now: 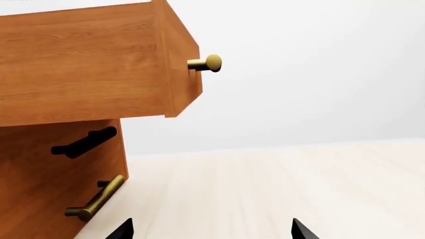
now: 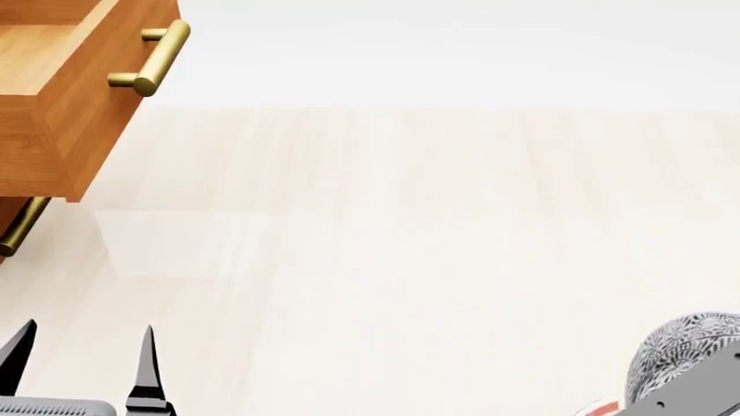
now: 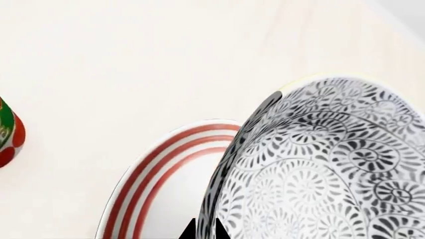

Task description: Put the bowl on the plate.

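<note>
The bowl [image 3: 319, 169], grey-and-white floral, fills much of the right wrist view, and my right gripper [image 3: 204, 230] is shut on its rim, one black fingertip on each side of the wall. Behind the bowl lies the plate [image 3: 149, 174], white with red rings, with the held bowl partly over it. In the head view the bowl [image 2: 691, 347] shows at the lower right corner, with a sliver of the plate's red rim [image 2: 599, 407] below it. My left gripper [image 2: 81, 364] is at the lower left, open and holding nothing; in its own view the gripper [image 1: 211, 230] frames bare tabletop.
A wooden cabinet with an open drawer [image 2: 69, 95] and brass handles [image 2: 156, 56] stands at the far left. The left wrist view shows the same cabinet [image 1: 79, 74] close by. A red and green can [image 3: 8, 137] stands beside the plate.
</note>
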Tool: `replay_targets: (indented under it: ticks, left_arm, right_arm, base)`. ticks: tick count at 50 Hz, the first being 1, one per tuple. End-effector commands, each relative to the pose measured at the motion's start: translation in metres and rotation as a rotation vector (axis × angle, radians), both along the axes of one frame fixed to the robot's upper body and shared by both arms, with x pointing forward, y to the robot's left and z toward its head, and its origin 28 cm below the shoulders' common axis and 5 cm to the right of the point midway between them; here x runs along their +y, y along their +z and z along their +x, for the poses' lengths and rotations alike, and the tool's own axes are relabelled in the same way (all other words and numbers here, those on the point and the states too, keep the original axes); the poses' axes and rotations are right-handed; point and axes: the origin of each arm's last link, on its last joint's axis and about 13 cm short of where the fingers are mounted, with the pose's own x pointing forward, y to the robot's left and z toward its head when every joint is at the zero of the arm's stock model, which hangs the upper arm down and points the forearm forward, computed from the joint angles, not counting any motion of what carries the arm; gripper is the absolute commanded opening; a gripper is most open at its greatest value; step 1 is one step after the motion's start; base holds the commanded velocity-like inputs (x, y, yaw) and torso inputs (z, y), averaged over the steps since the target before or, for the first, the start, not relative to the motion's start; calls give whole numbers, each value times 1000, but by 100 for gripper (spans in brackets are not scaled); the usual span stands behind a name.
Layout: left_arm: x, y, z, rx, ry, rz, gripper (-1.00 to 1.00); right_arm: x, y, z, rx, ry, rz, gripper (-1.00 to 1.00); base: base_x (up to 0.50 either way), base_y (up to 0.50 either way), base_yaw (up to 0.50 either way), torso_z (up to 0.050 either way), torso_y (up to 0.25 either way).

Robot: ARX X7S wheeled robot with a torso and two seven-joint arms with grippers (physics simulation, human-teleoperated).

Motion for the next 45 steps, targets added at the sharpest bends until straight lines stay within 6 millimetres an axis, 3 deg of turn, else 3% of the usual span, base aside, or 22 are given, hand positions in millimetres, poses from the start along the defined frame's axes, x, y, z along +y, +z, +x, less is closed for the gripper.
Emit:
replay_targets:
  ticks: [1, 20, 45]
  left_arm:
    - [0, 0, 0, 0, -1, 1, 100]
    - [-1, 2, 0, -4, -1, 6, 100]
    - [0, 2, 1, -4, 2, 5, 100]
  right_arm:
    - [-4, -3, 6, -37, -17, 3, -100]
    - [-13, -25, 4, 5, -62, 51, -100]
    - [-12, -31, 9, 15, -59, 63, -100]
  base:
    - [0, 0, 0, 0, 0]
    - [0, 0, 0, 0, 1]
    - [0, 0, 0, 0, 0]
